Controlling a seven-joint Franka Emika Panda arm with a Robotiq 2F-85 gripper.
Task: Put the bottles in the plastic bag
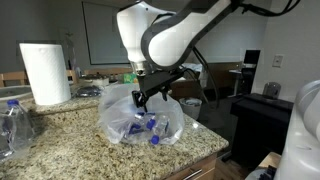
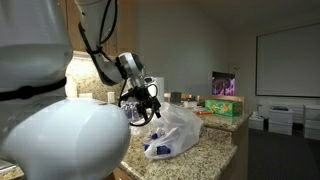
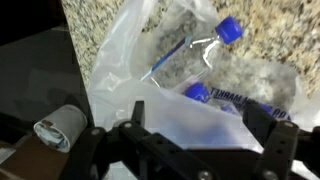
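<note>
Two bottles [image 3: 190, 55] at least show through the plastic bag [image 3: 115, 75] in the wrist view. Their blue caps point up-right, and their long axes run diagonally from upper right to lower left. They lie inside the film, directly below and a little ahead of the gripper [image 3: 185, 150]. The fingers [image 3: 280, 145] are spread wide with nothing between them.

In an exterior view the gripper [image 1: 155, 92] hangs just above the bag top, and the bag sits slumped on the granite worktop [image 1: 70, 130]. Blue caps cluster low inside it. Contact with the film: can't tell.

One spare bottle [image 1: 12, 125], clear with a blue cap, sits at the frame edge beyond the paper towel roll [image 1: 45, 72], well apart from the gripper. It seems upright, but it is cropped, so not sure.

Judgement: the next pick turns on that offset. The spare bottle lies sideways from the fingers, past the roll and on the side away from the bag. The arm has to leave the bag and come down over the cap, with the long axis likely vertical.
</note>
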